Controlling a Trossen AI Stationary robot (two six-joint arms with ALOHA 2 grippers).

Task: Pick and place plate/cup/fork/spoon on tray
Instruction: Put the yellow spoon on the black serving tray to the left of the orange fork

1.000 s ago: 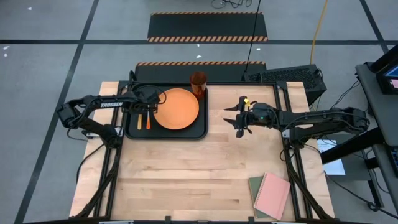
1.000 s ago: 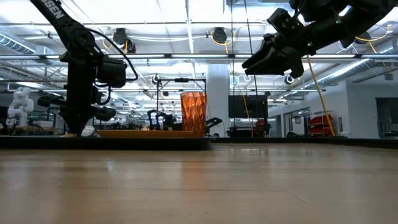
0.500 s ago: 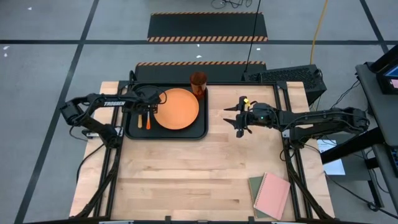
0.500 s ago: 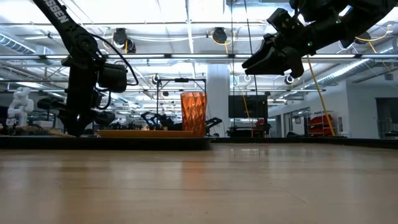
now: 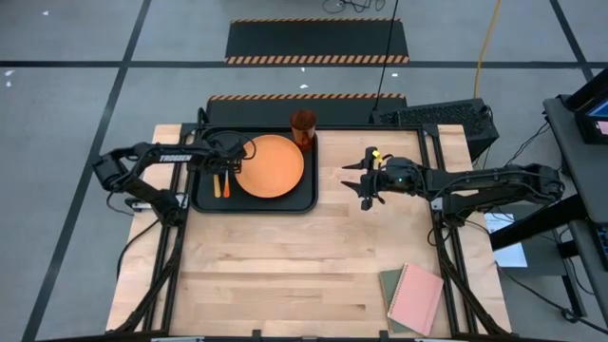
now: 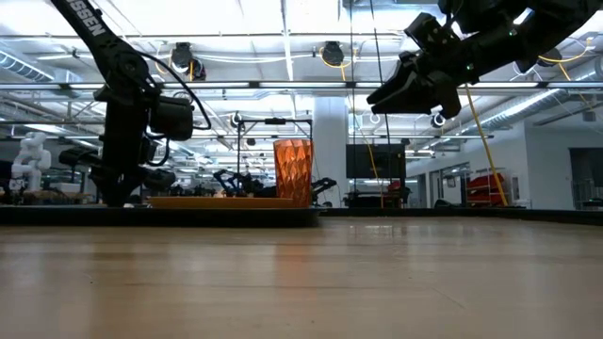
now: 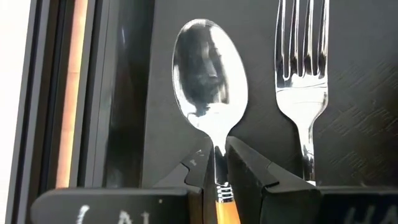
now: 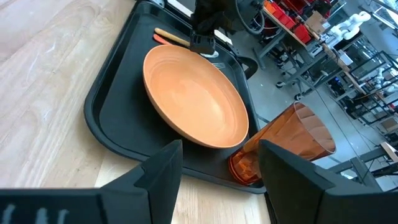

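The black tray (image 5: pixel 202 198) lies at the table's far left. On it lie the orange plate (image 5: pixel 270 166), the spoon (image 7: pixel 208 74) and the fork (image 7: pixel 301 62), side by side left of the plate. The orange-red cup (image 5: pixel 303 124) stands upright at the tray's far right corner. My left gripper (image 5: pixel 225 160) is low over the tray's left part, shut on the spoon (image 7: pixel 217 171). My right gripper (image 5: pixel 354 180) is open and empty, above the table right of the tray; it also shows in the right wrist view (image 8: pixel 217 180). My left gripper pinches the spoon's thin neck (image 7: pixel 218 155), just behind the silver bowl where the orange handle begins, between its two fingers. The fingers come from above, pointing down, and lie across the handle. The spoon lies flat on the tray's floor, beside the fork.
A pink notebook (image 5: pixel 415 297) lies on a green one at the table's near right corner. Black mats with orange-striped edges (image 5: pixel 318 43) lie on the floor beyond the table. Bare wood stretches between the tray and the notebooks.
My left gripper has sunk a little toward the tray's floor at the spoon and fork.
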